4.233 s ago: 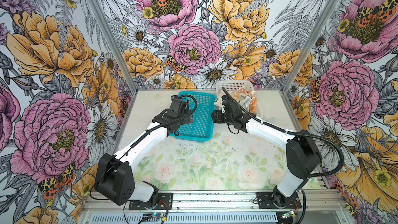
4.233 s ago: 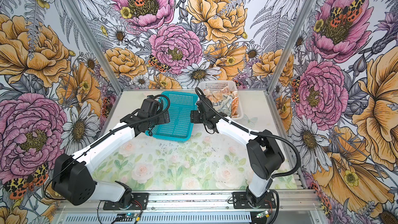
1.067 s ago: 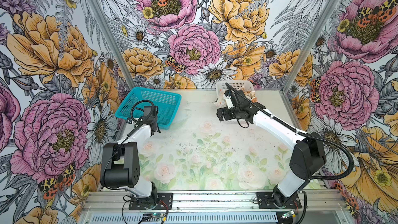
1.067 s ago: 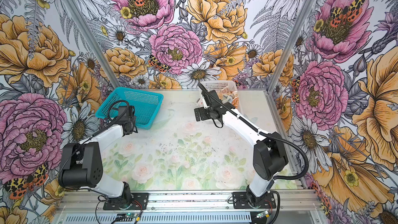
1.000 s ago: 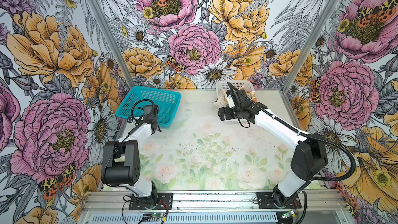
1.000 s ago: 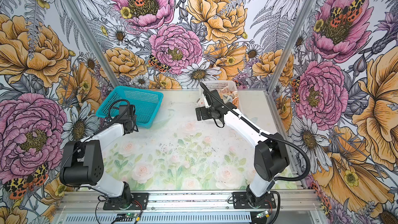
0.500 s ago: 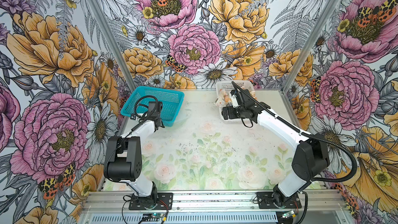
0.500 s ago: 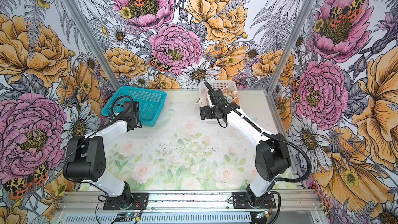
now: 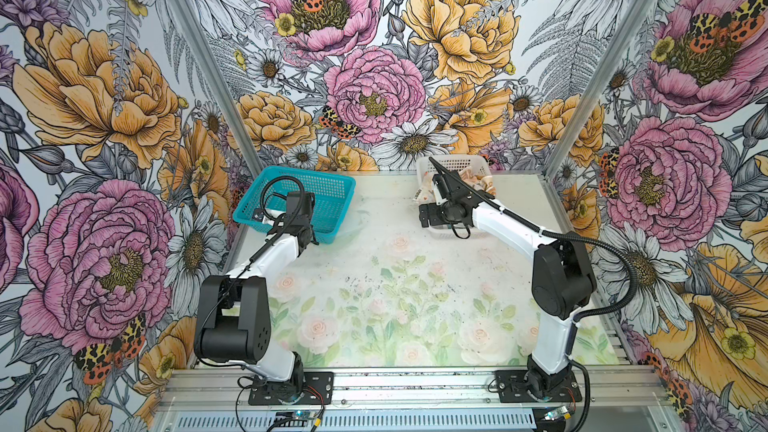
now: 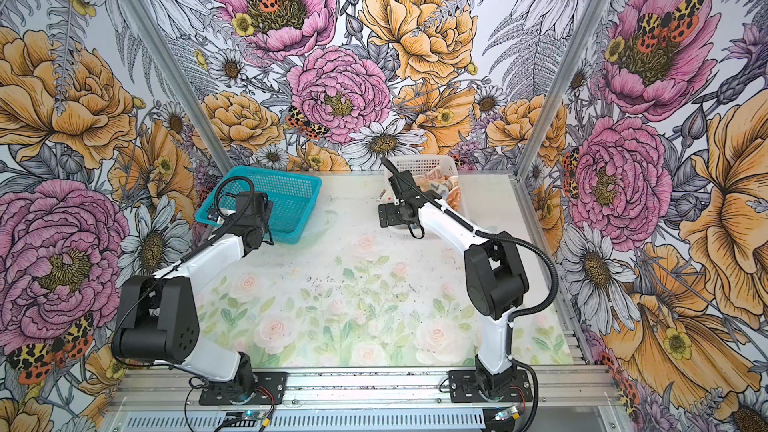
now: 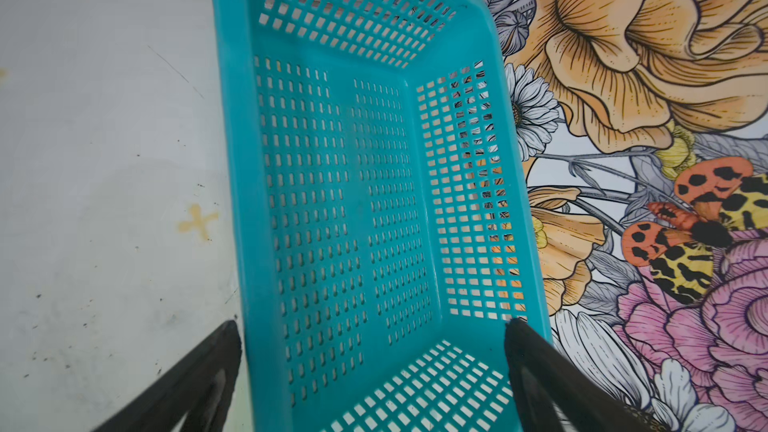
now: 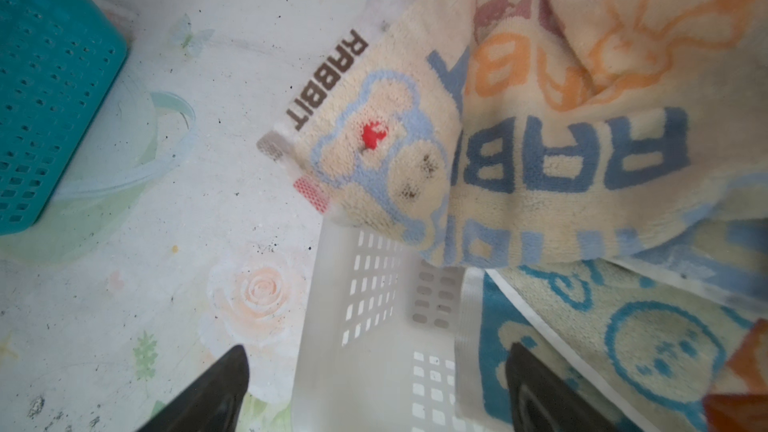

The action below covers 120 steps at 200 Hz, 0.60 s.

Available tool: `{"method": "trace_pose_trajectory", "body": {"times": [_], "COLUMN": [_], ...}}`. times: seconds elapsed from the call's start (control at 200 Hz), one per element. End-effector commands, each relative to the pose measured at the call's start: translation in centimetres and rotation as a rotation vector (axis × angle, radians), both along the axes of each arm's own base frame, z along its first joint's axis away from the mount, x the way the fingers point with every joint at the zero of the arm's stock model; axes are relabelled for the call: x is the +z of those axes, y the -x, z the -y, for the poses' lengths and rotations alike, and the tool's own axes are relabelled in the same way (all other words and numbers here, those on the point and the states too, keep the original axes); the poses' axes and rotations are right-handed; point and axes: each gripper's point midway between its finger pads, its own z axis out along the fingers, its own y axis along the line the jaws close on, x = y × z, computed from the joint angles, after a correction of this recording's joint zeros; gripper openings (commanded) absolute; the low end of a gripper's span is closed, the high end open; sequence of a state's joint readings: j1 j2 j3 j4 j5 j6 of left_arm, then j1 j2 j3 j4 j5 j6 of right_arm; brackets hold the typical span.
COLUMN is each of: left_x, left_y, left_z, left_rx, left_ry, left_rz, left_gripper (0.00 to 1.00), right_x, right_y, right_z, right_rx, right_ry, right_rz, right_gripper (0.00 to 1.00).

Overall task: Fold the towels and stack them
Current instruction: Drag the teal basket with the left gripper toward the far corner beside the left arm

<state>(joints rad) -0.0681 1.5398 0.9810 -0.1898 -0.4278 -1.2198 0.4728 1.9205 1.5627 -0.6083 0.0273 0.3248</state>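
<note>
Right wrist view: towels (image 12: 561, 151) heaped in white basket (image 12: 374, 284), far right; right hand (image 12: 374, 367) spread over its rim, likely lining up a pinch. Left hand (image 11: 372, 330) spread astride teal basket (image 11: 332, 201) wall, far left, leaving bench (image 9: 395, 284) centre for folding.

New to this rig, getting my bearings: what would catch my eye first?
The loud floral wallpaper covering the walls. Then the empty teal plastic mesh basket at back left of the table, and the white plastic mesh basket at back right, heaped with crumpled bunny-print towels.
</note>
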Motion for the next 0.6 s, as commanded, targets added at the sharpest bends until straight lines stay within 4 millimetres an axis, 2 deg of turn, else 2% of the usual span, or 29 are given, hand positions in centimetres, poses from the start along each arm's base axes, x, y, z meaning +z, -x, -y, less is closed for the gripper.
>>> {"method": "trace_pose_trajectory", "body": {"times": [0.0, 0.105, 0.245, 0.595], "left_x": [-2.2, -3.3, -4.4, -3.4], "left_y": [-0.4, -1.2, -1.9, -5.0], "left_z": [0.6, 1.3, 2.0, 3.4], "left_rx": [-0.058, -0.083, -0.069, -0.072], "left_ry": [0.015, 0.041, 0.094, 0.078], "left_rz": [-0.052, -0.077, -0.065, -0.028], "left_gripper": [0.95, 0.91, 0.91, 0.92], "right_x": [1.1, 0.7, 0.4, 0.1], "right_y": [-1.2, -1.0, -0.7, -0.4], "right_z": [-0.5, -0.5, -0.1, 0.7], "right_rx": [-0.018, -0.016, -0.015, -0.021], "right_ry": [-0.006, -0.002, 0.012, 0.032], "right_rz": [0.043, 0.036, 0.031, 0.027], "right_gripper": [0.95, 0.95, 0.95, 0.95]}}
